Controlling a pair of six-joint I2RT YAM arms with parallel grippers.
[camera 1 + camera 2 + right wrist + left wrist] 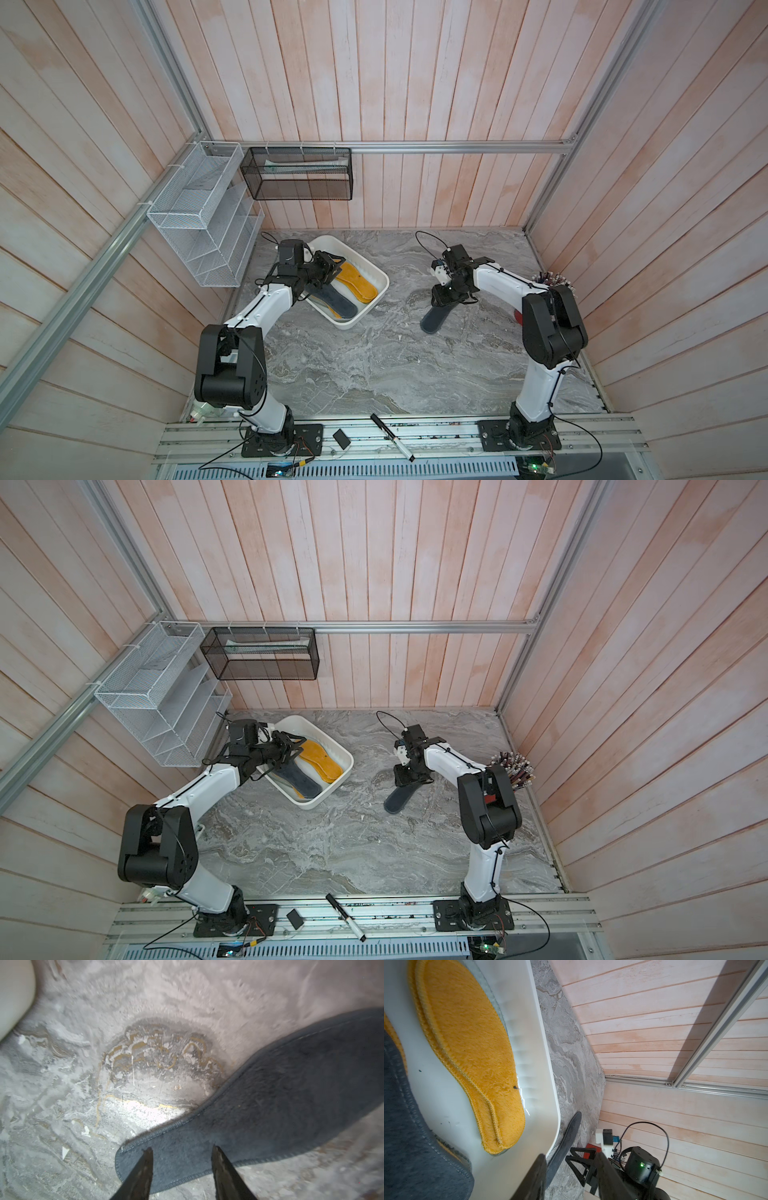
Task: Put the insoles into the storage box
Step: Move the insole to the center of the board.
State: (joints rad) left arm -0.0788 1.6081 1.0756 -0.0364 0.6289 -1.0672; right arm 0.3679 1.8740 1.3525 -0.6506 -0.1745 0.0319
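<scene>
One insole [433, 321], dark grey and fuzzy, lies flat on the desk [374, 365], well apart from the box [366, 311]; no other shows outside it. Several lie lengthwise in the box, probably because its floor is barely longer than they are. The orange insoles [358, 281] run along the far wall and a grey one [340, 304] sits beside them, partly overlapping. How many lie beneath I cannot tell.

The right end effector [181, 1148] is poised over the loose insole's heel, fingers spread and tips within the heel's width. Whether they touch the fuzz cannot be told. The heel is the narrow end and the one nearest that arm, which is likely why it was chosen. A flat pad offers only an edge to pinch, so one finger will probably have to work under it.

The left end effector [331, 270] hangs over the box's far left end, fingers spread and empty. Its share looks done, but it sits where the last insole should land and may need to move clear.
</scene>
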